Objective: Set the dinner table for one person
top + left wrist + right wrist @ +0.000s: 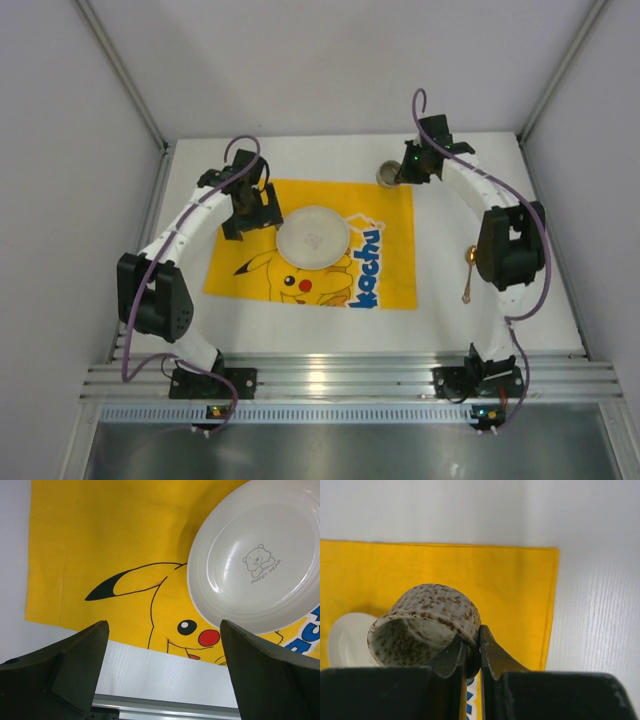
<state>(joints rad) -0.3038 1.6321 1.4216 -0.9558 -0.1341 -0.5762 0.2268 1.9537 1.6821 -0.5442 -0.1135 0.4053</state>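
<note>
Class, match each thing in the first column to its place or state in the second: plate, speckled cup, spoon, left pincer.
Column 1
1. plate
2. speckled cup
3. spoon
4. left pincer

Column 2
A. open, holding nothing
B. on the bare table, beside the yellow mat
C. lying on the mat
D. gripped at its rim by the right pincer

Pairs: 1-C, 2-D, 3-B, 4-A
</note>
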